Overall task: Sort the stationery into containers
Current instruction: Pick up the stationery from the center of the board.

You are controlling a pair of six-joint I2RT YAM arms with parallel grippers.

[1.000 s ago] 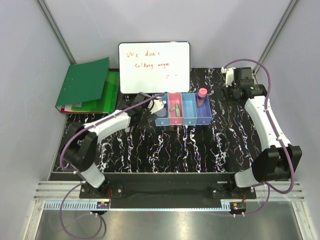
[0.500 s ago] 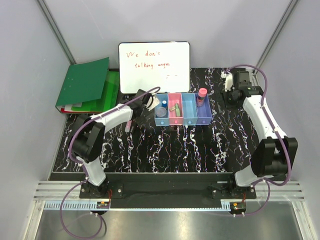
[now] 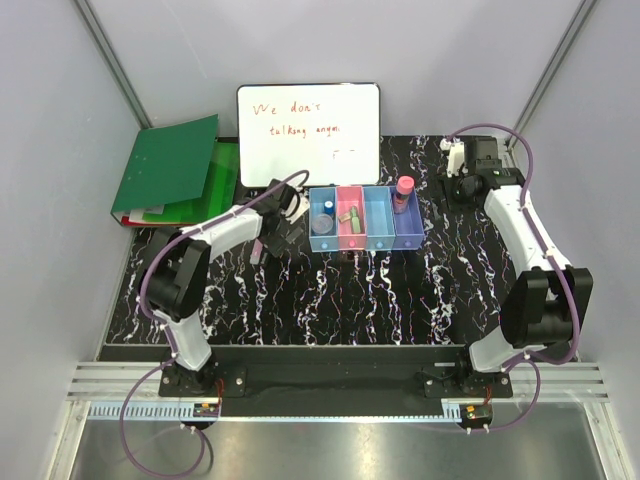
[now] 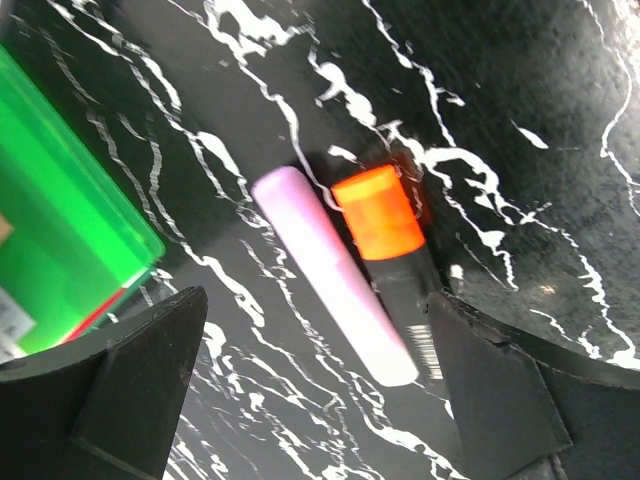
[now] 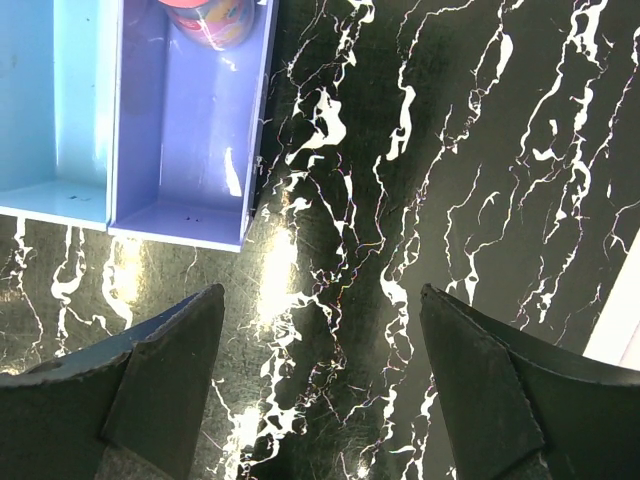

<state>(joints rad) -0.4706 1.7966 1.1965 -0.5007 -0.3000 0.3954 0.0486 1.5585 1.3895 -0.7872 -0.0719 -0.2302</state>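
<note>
Left hand (image 4: 310, 350) gapes wide, empty, over the pink stick (image 4: 335, 275) and orange-capped marker (image 4: 378, 212); right hand (image 5: 320, 340) wide open, empty.

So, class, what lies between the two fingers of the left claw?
A pink stick and an orange-capped black marker, side by side under the open left claw, shown in the left wrist view.

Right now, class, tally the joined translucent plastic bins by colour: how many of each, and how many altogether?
Light blue translucent plastic bins: 2
Pink translucent plastic bin: 1
Purple-blue translucent plastic bin: 1
Total: 4
</note>
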